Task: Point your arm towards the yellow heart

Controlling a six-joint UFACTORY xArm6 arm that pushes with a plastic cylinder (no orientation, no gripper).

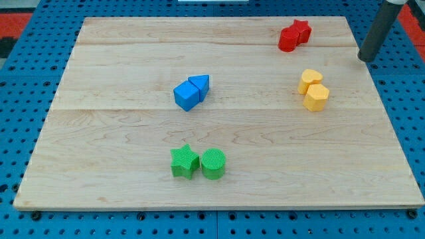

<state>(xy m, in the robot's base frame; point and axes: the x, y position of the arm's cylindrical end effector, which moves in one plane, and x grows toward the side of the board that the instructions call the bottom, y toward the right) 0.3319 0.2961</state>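
Observation:
The yellow heart (309, 80) lies at the view's right on the wooden board (119, 133), touching a yellow hexagon (317, 97) just below it. My tip (364, 59) is at the board's right edge, to the right of and a little above the yellow heart, well apart from it. The rod rises from there to the view's top right corner.
A red cylinder (288, 39) and red star (301, 30) touch at the top right. A blue cube (186, 95) and blue triangle (200, 84) touch near the middle. A green star (184, 162) and green cylinder (214, 164) sit at the bottom centre.

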